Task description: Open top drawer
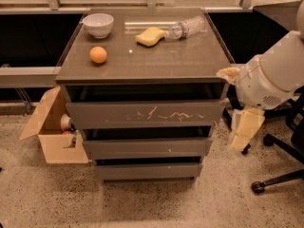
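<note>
One gripper (pixel 245 125) low, just right of top drawer (pixel 142 114), not touching; jaw state: open

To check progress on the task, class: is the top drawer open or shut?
Shut: the top drawer has its scratched front back under the tabletop edge, not pulled out. The gripper hangs to its right, apart from it.
</note>
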Controlling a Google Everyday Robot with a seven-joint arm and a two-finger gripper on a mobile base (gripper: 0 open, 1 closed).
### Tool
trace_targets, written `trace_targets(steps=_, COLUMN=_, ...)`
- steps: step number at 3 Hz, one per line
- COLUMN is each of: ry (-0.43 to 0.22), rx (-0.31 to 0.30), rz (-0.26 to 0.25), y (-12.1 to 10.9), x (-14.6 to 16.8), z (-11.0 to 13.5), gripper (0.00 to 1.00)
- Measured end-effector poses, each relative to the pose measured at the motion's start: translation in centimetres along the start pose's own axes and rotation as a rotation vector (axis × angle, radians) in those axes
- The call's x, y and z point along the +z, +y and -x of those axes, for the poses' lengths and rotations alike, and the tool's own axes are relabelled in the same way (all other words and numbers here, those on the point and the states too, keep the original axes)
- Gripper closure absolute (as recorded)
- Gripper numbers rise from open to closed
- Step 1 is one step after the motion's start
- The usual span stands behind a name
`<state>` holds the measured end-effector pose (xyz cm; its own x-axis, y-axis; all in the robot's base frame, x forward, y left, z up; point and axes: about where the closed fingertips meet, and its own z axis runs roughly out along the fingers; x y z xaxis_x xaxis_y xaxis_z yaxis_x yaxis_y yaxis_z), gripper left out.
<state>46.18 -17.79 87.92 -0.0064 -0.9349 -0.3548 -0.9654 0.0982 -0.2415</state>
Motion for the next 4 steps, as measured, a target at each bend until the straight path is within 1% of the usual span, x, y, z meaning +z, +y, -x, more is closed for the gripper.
trace_targets(steps=1, ry=-0.069, rx=0.004, rz=0.059, y=-0.2, x=4.1, z=-0.2, gripper=0.00)
trace_targets(steps=2, ry=-0.065, rx=-0.001, rz=0.060, y=-0.2, x=4.4, z=-0.2, gripper=0.00)
trace_targets(steps=3, ry=-0.008, rx=-0.070, rz=0.069, y=-1.0, x=8.7, z=-0.9, gripper=0.00)
trace_targets(steps=4, ry=-0.020, rx=-0.097, rz=0.091, y=-1.9, x=12.4, z=-2.0, gripper=0.00)
